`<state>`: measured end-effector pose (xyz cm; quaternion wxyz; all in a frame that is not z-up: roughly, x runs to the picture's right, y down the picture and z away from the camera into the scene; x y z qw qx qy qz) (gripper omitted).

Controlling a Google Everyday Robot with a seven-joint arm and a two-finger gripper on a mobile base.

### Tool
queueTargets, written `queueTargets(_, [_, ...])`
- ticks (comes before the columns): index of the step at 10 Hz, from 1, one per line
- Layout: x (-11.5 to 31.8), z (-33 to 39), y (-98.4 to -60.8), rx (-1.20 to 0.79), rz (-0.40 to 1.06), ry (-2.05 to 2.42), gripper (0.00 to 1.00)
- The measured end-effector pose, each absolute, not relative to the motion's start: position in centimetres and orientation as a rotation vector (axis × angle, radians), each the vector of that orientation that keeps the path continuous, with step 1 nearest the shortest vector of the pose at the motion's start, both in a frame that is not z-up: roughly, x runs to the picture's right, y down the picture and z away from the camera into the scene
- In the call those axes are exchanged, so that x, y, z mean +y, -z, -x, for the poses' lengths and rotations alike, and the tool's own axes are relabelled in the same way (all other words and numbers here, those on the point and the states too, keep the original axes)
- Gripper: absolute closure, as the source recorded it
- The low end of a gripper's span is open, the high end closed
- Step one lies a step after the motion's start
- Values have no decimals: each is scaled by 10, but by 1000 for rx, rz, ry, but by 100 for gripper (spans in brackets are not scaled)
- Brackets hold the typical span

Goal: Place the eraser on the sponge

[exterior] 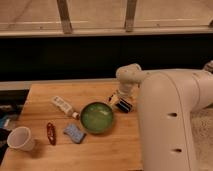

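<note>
1. Wooden planks are forming the table point(115, 150) in the foreground, with a dark wall running behind it and pale window frames showing above.
2. A bulky white robot arm point(170, 115) is filling the right side and bending in over the table's far right part.
3. The gripper point(120, 99) is hanging low at the end of that arm, just right of the green bowl point(97, 118), with its fingers standing apart.
4. The eraser point(125, 105) is lying on the table right under the gripper, close to the bowl's upper right rim. Whether the fingers are touching it cannot be told.
5. The sponge point(75, 133) is sitting flat on the table just beside the bowl's lower left, well apart from the eraser, with the bowl lying between them.
6. A white tube point(65, 106) is lying at a slant to the upper left of the bowl.
7. A red-brown oblong item point(51, 133) is lying just left of the sponge.
8. A white cup point(20, 138) is standing near the table's front left corner.
</note>
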<state>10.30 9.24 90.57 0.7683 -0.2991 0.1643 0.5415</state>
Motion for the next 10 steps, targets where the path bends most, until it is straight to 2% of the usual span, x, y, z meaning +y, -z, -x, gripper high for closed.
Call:
queueTargets(4, [92,-106,-907,359,644,-1184,20])
queueTargets(7, [74,-122,-924,350,639,-1192,20])
queueTargets(10, [78,-120,-938,336,671,-1198,20])
